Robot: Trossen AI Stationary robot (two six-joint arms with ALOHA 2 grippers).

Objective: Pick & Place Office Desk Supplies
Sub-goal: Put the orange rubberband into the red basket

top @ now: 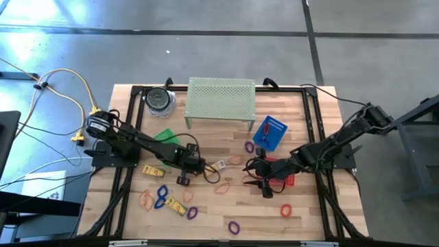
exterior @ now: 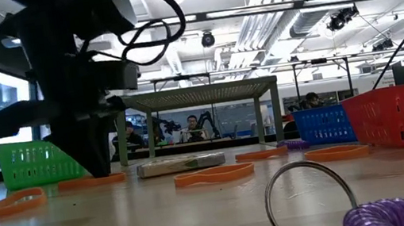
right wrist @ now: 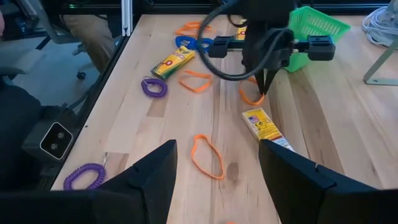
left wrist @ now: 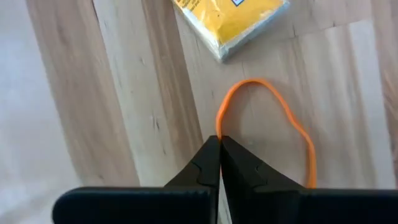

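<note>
The left hand stands tip-down on the wooden worktop, its two dark fingers pressed together and pinching one edge of an orange band loop that otherwise lies flat on the wood. Just beyond that loop lies a yellow oblong packet. Seen from above, this hand is in front of the pale green perforated stand, with the packet just beside it and the green basket near its arm. The right hand hovers over the worktop with its fingers partly open and nothing between them; another orange loop lies below its gap. Further loops are scattered in front of the stand: a purple one, a blue one, a red one and an orange-tan one. A blue basket sits just beside the stand's right end.
</note>
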